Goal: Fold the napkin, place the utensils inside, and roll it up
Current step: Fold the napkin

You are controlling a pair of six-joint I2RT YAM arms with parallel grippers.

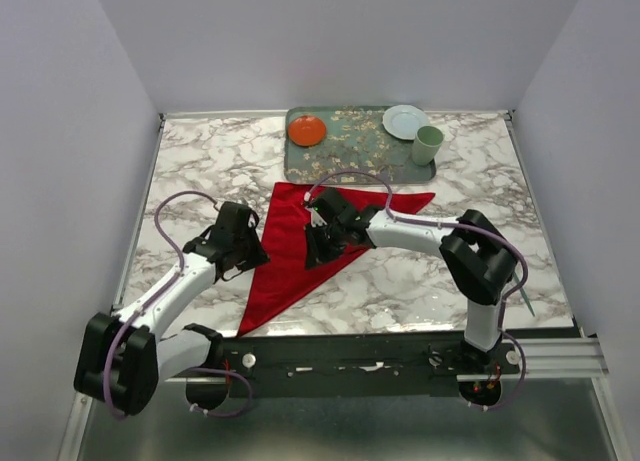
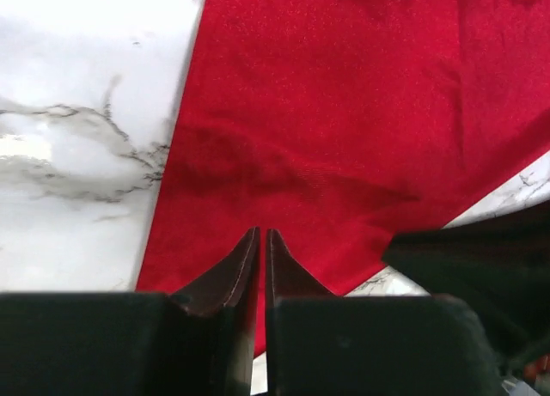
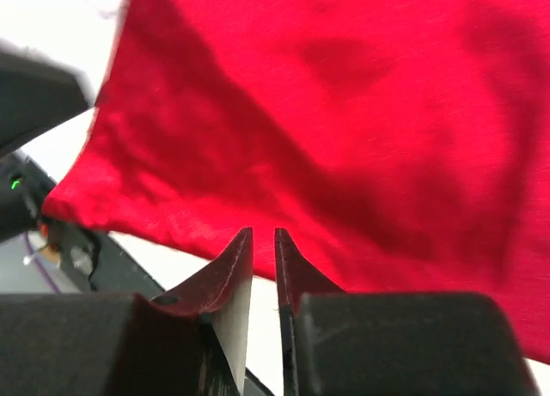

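The red napkin lies flat on the marble table as a folded triangle, its long point toward the near edge. My left gripper hovers at its left edge, jaws shut with only a slit between them and nothing in it. In the left wrist view the gripper points at the napkin. My right gripper is over the middle of the cloth, also shut and empty. The right wrist view shows that gripper just short of the napkin edge. A thin teal sliver, the utensils, lies at the table's near right.
A patterned tray stands at the back with an orange plate, a white plate and a pale green cup. The right arm's dark body shows low in the left wrist view. White walls enclose the table.
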